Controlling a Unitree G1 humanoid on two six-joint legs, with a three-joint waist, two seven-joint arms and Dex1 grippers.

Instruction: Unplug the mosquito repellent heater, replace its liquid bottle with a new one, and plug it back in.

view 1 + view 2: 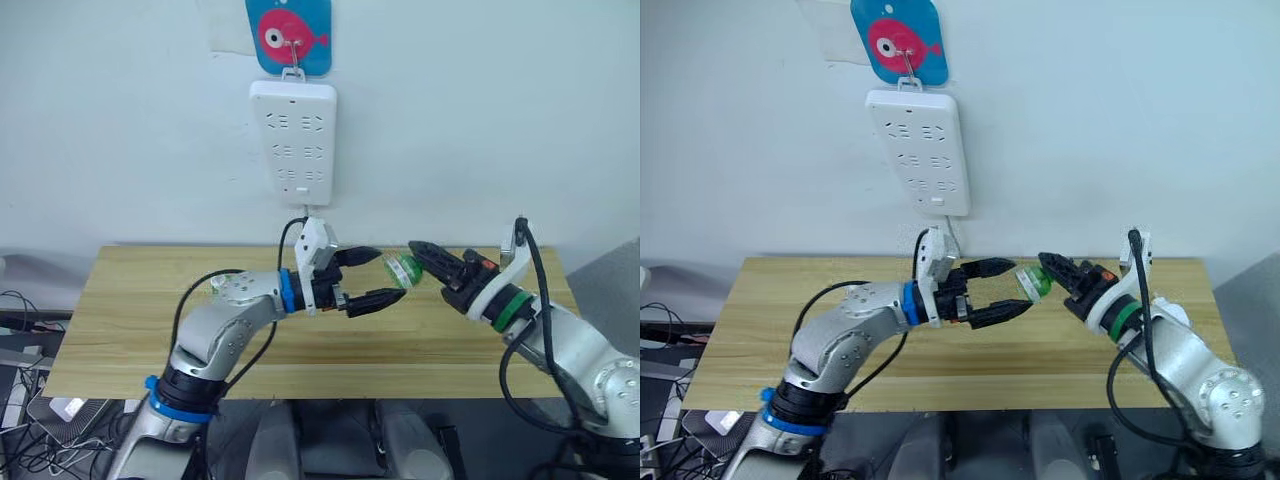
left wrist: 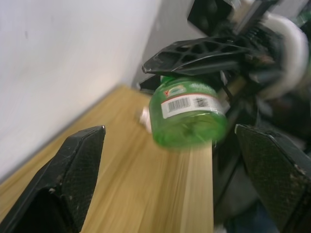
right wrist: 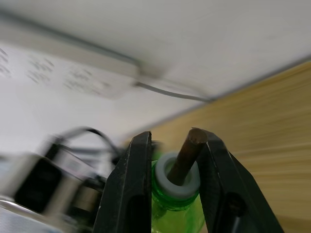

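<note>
Your wooden table (image 1: 130, 320) lies under both arms, power strip (image 1: 293, 140) on the wall above. Your left gripper (image 1: 372, 277) gapes wide, empty, just beside the bottle's base. Your right gripper (image 1: 420, 256) clamps the capless green bottle (image 1: 402, 269) at its neck, held above the table, wick (image 3: 187, 155) between the fingers.

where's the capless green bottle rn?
In the head views the liquid bottle sits clamped in the right gripper, above the table right of centre, base pointing into the open left gripper, below the power strip.
</note>
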